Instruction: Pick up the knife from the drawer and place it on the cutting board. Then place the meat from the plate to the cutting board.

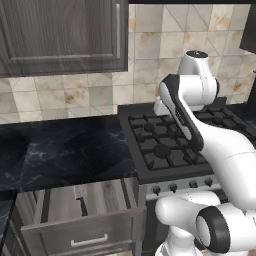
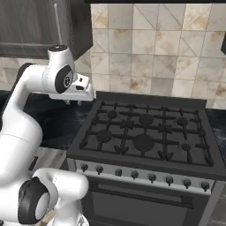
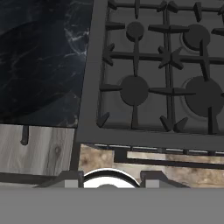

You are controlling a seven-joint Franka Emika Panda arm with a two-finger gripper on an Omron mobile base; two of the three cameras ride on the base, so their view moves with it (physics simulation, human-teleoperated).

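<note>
The drawer stands pulled out below the dark counter, its pale wood inside showing; the hand view looks down on the drawer at lower left. In it lies the knife, its black handle the only part that is plain to see. My gripper hangs high over the front left part of the stove, pointing down. Its fingertips stand apart with nothing between them, so the gripper is open. The cutting board, the meat and the plate are out of view.
A black gas stove with raised grates and a row of knobs takes up the right side. A black marble counter lies to its left. A dark wall cabinet hangs above the counter, against a tiled wall.
</note>
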